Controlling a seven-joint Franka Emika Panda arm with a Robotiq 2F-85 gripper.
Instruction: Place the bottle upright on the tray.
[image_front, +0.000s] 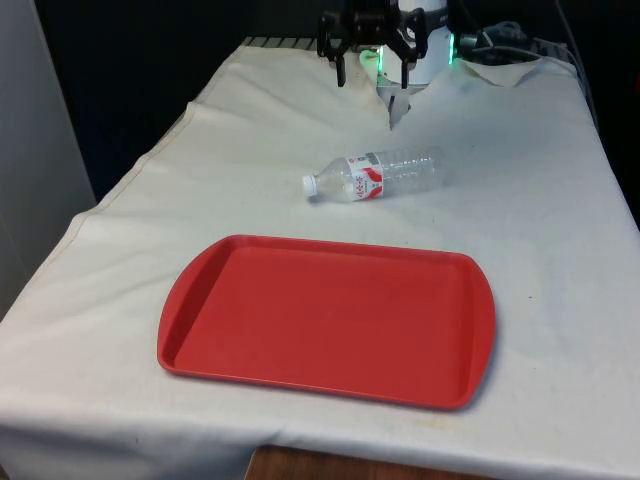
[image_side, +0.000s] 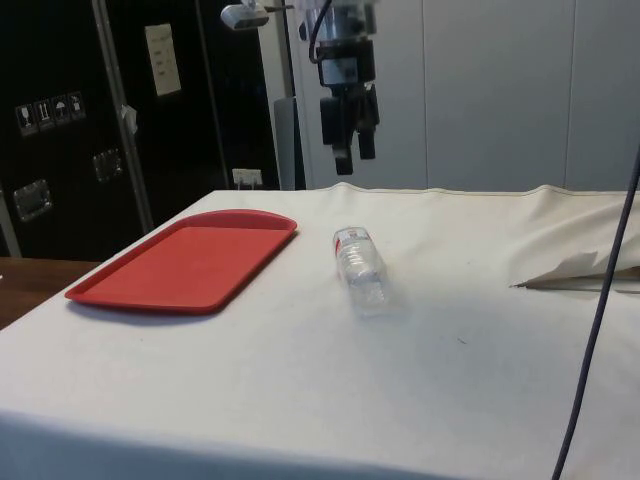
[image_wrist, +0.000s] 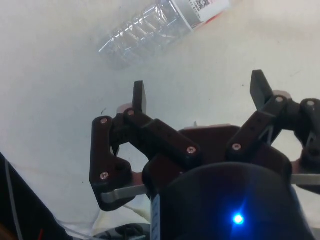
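Bottle (image_front: 374, 175) of clear, ribbed plastic, white cap, red and white label, lying on its side on the white cloth (image_front: 540, 200), below and a little ahead of the jaws, apart from them. Gripper (image_front: 372, 72) hanging high in the air, jaws spread wide, gripping nothing. Cloth creased near its far edge; dark cabinets (image_side: 90, 110) and pale wall panels behind. Red tray (image_front: 330, 318) flat on the cloth, well beyond the bottle from the jaws, nothing in it.
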